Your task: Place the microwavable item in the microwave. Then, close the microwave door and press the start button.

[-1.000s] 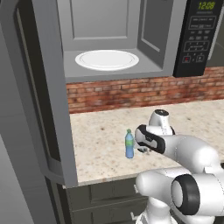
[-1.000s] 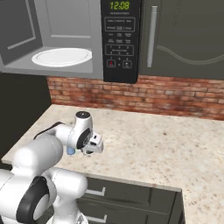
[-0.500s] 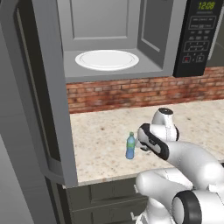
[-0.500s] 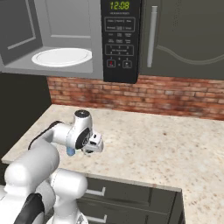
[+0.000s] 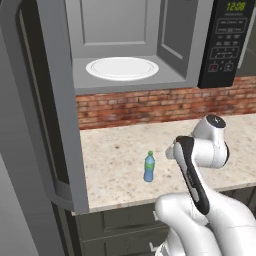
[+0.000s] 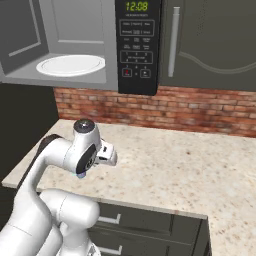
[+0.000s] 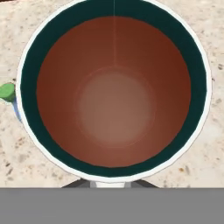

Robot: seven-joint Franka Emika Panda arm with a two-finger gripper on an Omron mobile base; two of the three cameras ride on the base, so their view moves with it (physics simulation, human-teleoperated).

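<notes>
A closed pincer (image 7: 111,184) grips the handle of the mug (image 7: 113,89) directly beneath it above the speckled surface (image 7: 205,144), with a blue bottle (image 7: 8,94) close beside, which a careless lift toward the open microwave (image 5: 125,75) above could topple.

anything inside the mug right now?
The hand view looks straight down into the mug: bare reddish-brown walls and a paler bottom, nothing in it. The counter under it is partly visible; the bottle's green cap peeks out beside its rim.
</notes>
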